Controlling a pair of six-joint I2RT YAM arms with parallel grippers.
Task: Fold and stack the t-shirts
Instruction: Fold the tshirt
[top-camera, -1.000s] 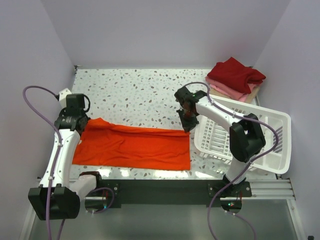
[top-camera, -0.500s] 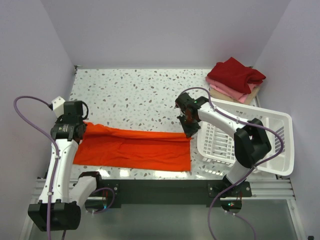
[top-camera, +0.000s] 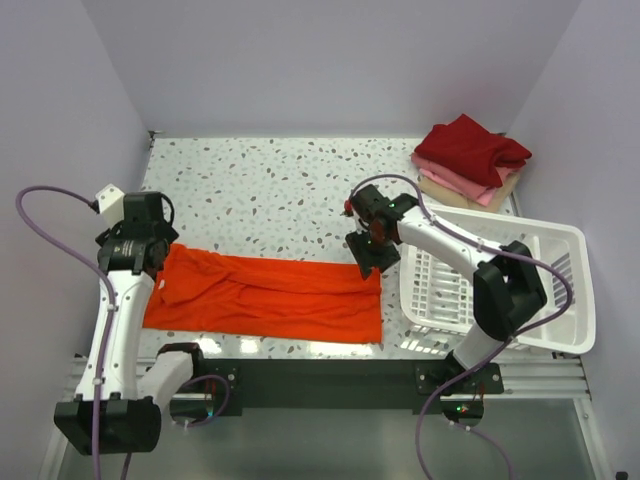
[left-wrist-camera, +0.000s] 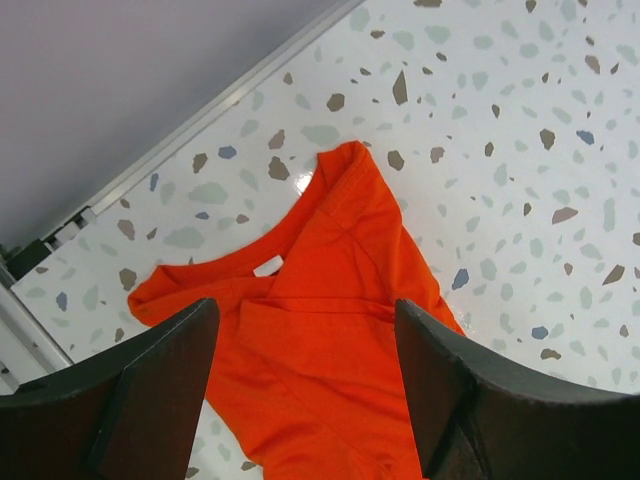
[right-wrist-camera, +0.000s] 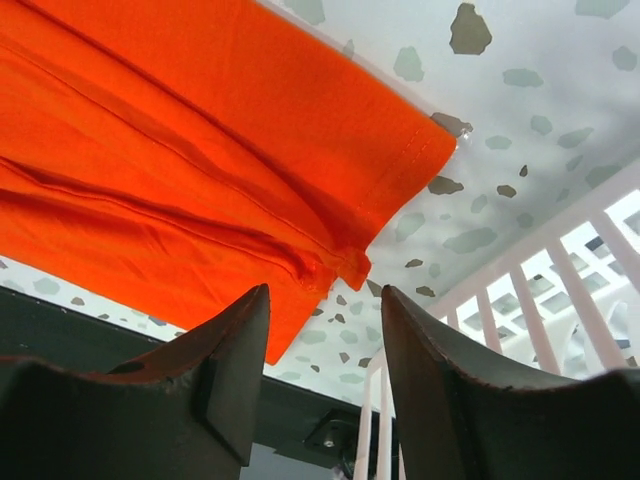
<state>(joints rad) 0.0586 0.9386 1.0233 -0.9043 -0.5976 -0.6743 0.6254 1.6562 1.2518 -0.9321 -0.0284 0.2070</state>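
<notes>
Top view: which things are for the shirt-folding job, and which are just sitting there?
For the job:
- orange-red t-shirt, lying flat near the front
- pile of folded t-shirts, far right corner

Just lying about:
- white basket, on the right

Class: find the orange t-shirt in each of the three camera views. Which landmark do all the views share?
Top view: orange t-shirt lies flat, lower middle.
Left wrist: its collar end, lower middle.
Right wrist: its hem end, upper left.
Shared: the speckled table.
</notes>
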